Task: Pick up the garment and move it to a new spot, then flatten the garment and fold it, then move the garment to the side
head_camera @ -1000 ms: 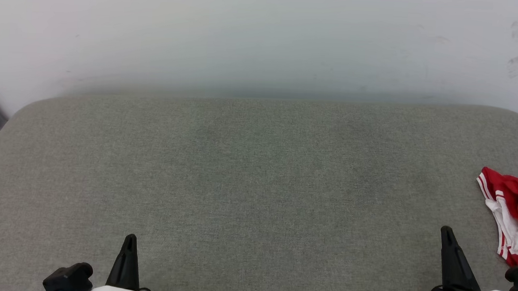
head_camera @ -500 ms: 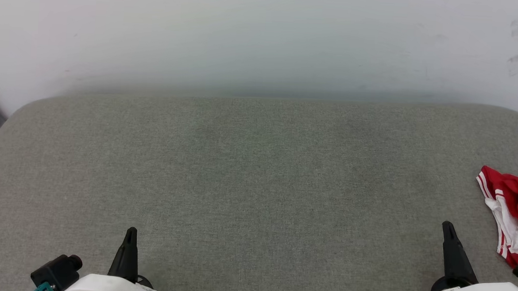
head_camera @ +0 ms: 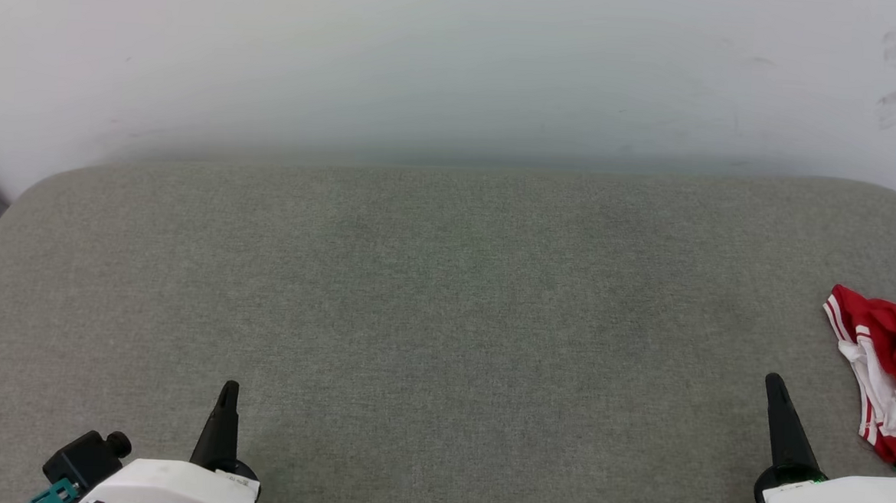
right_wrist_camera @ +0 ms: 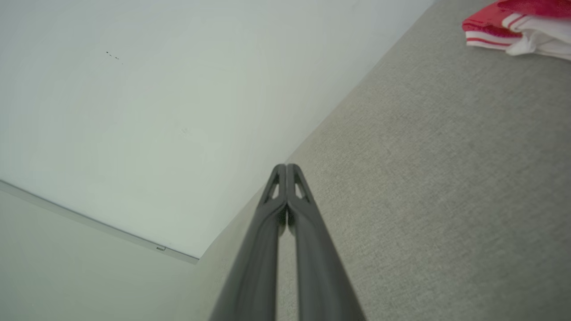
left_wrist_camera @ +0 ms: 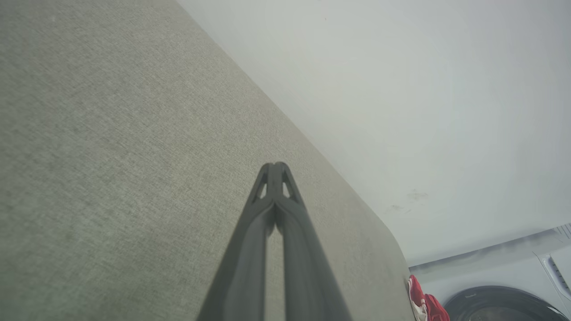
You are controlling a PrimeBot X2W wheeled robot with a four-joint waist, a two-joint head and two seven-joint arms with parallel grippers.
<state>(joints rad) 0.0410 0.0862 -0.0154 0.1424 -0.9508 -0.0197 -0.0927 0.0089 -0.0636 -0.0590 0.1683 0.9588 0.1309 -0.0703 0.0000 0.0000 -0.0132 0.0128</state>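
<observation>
I read both claws as fully closed and holding nothing. In the head view the left claw (head_camera: 229, 390) sits at the lower left above the grey padded bench (head_camera: 445, 297), fingers pointing toward the pale wall (head_camera: 457, 68). The right claw (head_camera: 775, 382) sits at the lower right, pointing the same way. Each wrist view shows its own two dark fingers pressed together at the tips, with no cloth between them and bench fabric beyond. The garment (head_camera: 891, 351) lies bunched at the right end of the bench, partly cut off by the right edge of the head view; I can see red cloth, a white part and white-and-red stripe trim. It lies to the right of the right claw and a little farther toward the wall than the fingertips, near them but clearly apart. In the right wrist view the garment (right_wrist_camera: 517, 26) appears in the upper right corner, away from the closed tips. The left claw is well apart from it, across the bare middle of the bench. In the left wrist view the garment (left_wrist_camera: 421, 298) shows as a small red patch at the far end of the bench.
</observation>
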